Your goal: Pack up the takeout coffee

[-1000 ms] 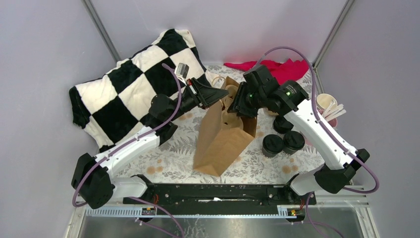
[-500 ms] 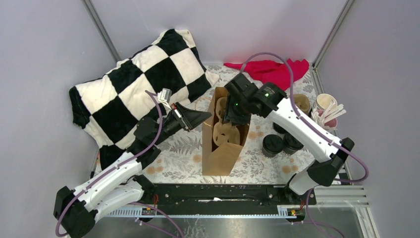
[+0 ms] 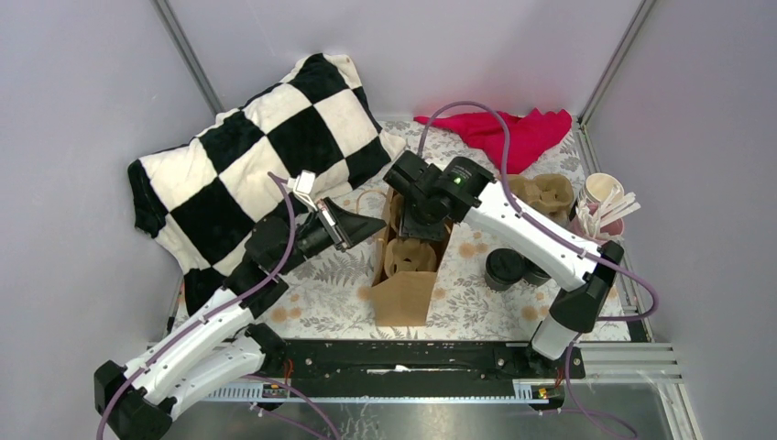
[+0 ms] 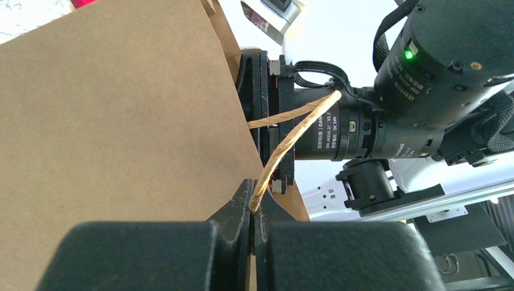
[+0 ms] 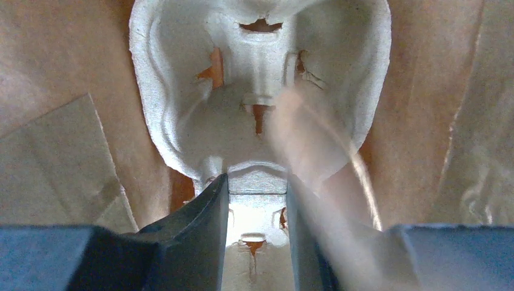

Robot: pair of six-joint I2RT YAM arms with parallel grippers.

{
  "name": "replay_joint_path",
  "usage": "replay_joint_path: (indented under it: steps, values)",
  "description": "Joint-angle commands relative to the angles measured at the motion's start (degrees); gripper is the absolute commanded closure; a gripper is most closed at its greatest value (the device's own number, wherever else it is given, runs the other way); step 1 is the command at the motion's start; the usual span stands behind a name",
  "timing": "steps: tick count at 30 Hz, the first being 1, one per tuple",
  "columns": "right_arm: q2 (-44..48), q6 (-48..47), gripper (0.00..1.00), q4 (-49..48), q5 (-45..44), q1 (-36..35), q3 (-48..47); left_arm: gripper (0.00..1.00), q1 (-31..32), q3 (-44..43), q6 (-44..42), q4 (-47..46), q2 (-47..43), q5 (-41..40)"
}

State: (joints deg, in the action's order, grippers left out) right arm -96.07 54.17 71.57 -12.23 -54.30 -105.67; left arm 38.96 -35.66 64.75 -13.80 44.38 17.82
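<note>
The left gripper (image 4: 251,195) pinched the brown paper bag (image 3: 403,298) by its twine handle (image 4: 285,145). The right gripper (image 5: 254,189) clasped a pale moulded-pulp carrier (image 5: 260,121) inside. Black lidded coffee cups (image 3: 504,267) stood beside it; seating the carrier flat seemed next.

A checkered pillow (image 3: 266,156) lies back left, a red cloth (image 3: 513,130) behind, a cup of stirrers (image 3: 610,216) far right.

Lab robot cell: grey panels (image 3: 82,92), aluminium rails (image 3: 188,57)

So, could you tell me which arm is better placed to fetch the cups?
Right, probably: the cups stand on its side of the bag, while the left gripper pinches the handle. The right gripper must release the tray.
</note>
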Motion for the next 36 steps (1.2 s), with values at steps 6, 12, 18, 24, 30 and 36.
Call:
replay_joint_path:
  steps: [6, 12, 18, 24, 30, 36]
  values:
    - [-4.26, 4.46, 0.57, 2.55, -4.45, -3.15, -1.86, 1.00, 0.24, 0.20, -3.57, 3.37, -5.06, -4.37]
    - [-5.19, 6.28, 0.56, 0.74, -4.43, -3.51, 0.79, 1.00, 0.23, 0.73, -4.07, 5.31, -7.42, -7.11]
    - [-7.20, 6.05, 0.56, 1.52, -4.79, -3.53, -0.27, 1.00, 0.24, 0.02, -5.24, 8.60, -8.54, -9.33]
    - [-7.63, 5.52, 0.54, 4.24, -4.79, -3.52, -2.57, 1.00, 0.23, -1.54, -6.49, 9.62, -7.42, -10.21]
    - [-7.86, 4.76, 0.52, 6.12, -3.29, -3.50, -4.79, 1.00, 0.17, -1.79, -6.55, 8.62, -5.94, -9.60]
    - [-6.40, 3.84, 0.52, 9.94, -0.96, -3.95, -8.22, 1.00, 0.24, -2.90, -7.03, 9.17, -5.22, -10.24]
